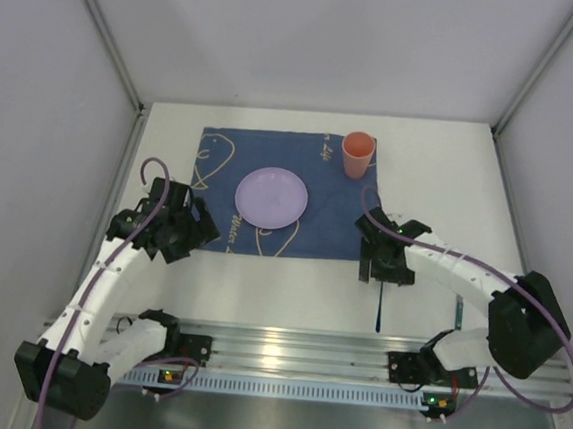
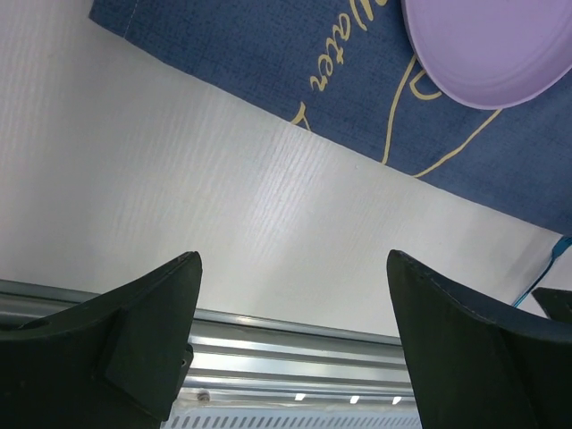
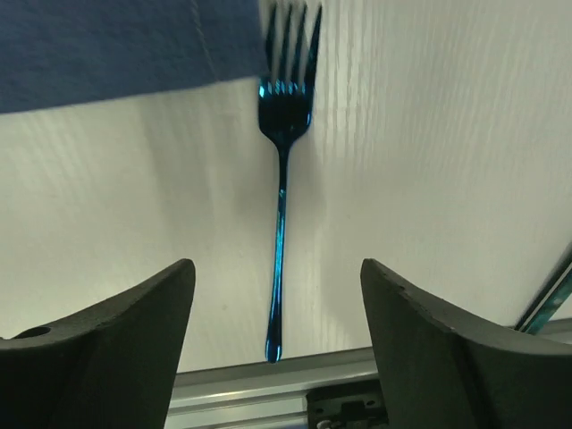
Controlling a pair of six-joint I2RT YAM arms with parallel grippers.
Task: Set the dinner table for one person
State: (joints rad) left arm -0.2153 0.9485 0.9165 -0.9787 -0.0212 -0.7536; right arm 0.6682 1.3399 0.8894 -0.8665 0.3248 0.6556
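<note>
The white dinner table carries a dark blue mat with a lilac plate on its middle and an orange cup upright at its far right corner. A shiny blue fork lies on the bare table just right of the mat's near right corner, with its handle reaching the table's near edge. My right gripper is open and empty above the fork, with the handle between the spread fingers. My left gripper is open and empty over bare table left of the mat.
An aluminium rail runs along the table's near edge. A thin teal utensil lies right of the fork, partly hidden by the right arm. Grey walls enclose the table at the back and on both sides.
</note>
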